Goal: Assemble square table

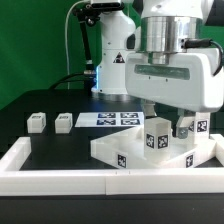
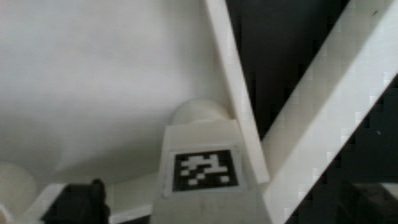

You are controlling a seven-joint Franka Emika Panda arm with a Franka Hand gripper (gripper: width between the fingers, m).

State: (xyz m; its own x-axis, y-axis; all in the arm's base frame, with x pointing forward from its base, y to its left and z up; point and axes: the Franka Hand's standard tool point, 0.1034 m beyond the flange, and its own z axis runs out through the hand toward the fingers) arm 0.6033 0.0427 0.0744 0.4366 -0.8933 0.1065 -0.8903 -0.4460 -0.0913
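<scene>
The white square slab (image 1: 135,152) lies flat inside the front right corner of the rim wall. A white leg (image 1: 158,136) with a black-and-white tag stands upright on it. My gripper (image 1: 167,124) hangs straight over this leg. In the wrist view the leg (image 2: 201,165) stands between my fingers (image 2: 79,202), with a gap showing on each side, so the gripper (image 2: 222,208) is open around it. The slab (image 2: 98,80) fills the area behind the leg. A second tagged leg (image 1: 200,126) stands just to the exterior view's right of my gripper. Two loose legs (image 1: 37,122) (image 1: 64,121) lie on the table at the left.
The marker board (image 1: 110,119) lies flat behind the slab. The long white rim wall (image 1: 90,181) runs along the front and up the left side; a white band of it (image 2: 329,100) crosses the wrist view. The robot base (image 1: 112,60) stands at the back.
</scene>
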